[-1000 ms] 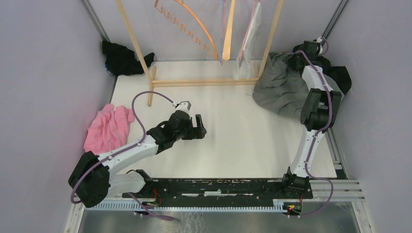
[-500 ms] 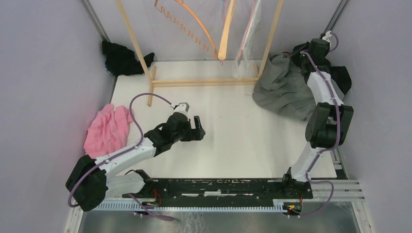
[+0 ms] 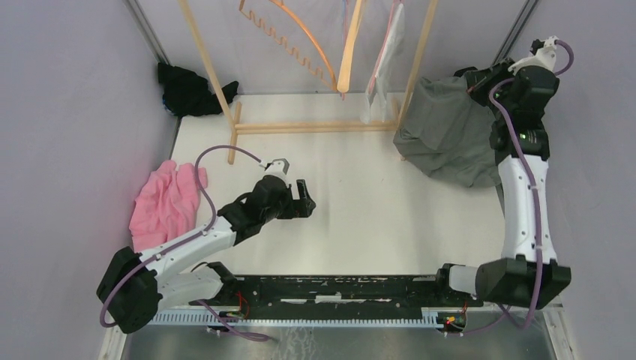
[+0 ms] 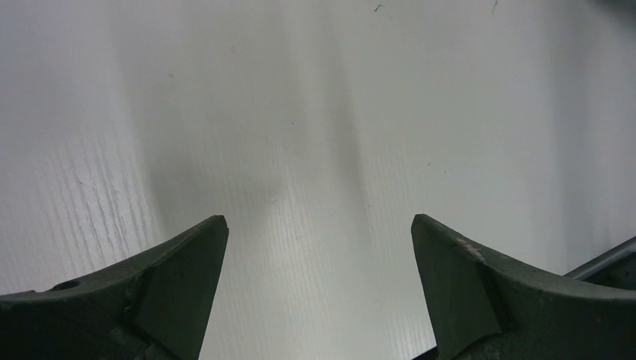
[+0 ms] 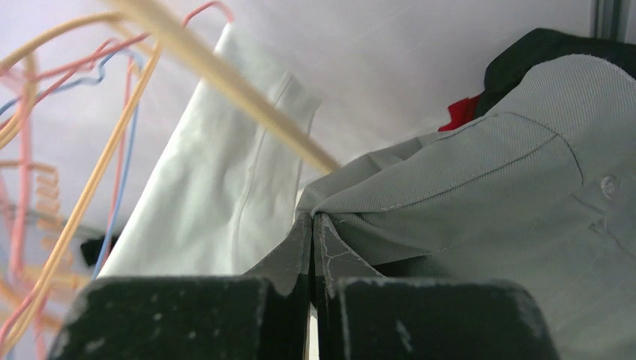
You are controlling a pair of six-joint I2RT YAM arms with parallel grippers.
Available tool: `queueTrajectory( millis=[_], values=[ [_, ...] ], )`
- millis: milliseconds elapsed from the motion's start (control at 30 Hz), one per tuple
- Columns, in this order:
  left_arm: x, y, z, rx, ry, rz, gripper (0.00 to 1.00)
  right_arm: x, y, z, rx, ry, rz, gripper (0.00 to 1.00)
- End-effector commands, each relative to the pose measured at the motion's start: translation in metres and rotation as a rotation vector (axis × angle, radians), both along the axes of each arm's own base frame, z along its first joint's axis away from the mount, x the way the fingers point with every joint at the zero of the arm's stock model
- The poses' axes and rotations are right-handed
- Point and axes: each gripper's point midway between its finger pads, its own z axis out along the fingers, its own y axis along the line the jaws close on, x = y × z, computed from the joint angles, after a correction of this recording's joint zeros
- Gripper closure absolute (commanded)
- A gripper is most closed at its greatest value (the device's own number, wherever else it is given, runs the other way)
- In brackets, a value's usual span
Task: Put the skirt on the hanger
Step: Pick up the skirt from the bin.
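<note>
Our right claw [image 5: 312,221], pinching only a thin fold of skirt [image 5: 480,150], may lose it to the cloth's weight, our left claw [image 4: 316,222] spread idle.

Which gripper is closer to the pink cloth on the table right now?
Left. The left gripper hovers open over the table, to the right of the pink cloth. The right gripper is across the table at the far right corner, shut on the grey skirt.

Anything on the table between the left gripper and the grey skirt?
Nothing. In the top view only bare white table runs from the open left gripper to the grey skirt. The wooden rack base sits farther back.
</note>
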Motion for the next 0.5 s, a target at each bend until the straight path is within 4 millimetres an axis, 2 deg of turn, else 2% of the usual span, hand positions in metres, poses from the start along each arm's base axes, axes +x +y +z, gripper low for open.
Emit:
queueTrajectory(
  millis=[0, 100, 200, 467],
  values=[
    [-0.002, -0.002, 0.013, -0.044, -0.036, -0.01, 0.01, -0.068, 0.035, 0.034, -0.07, -0.056, 0.15, 0.99],
    [-0.003, 0.001, 0.016, -0.041, -0.039, -0.008, 0.01, -0.109, 0.061, 0.043, -0.071, -0.06, 0.269, 0.99],
    [-0.004, 0.003, 0.019, -0.039, -0.05, -0.003, 0.01, -0.144, 0.091, 0.042, -0.02, -0.071, 0.405, 0.99],
    [-0.005, 0.006, 0.027, -0.043, -0.064, -0.005, 0.01, -0.214, 0.129, 0.003, 0.005, 0.02, 0.602, 0.99]
  ],
)
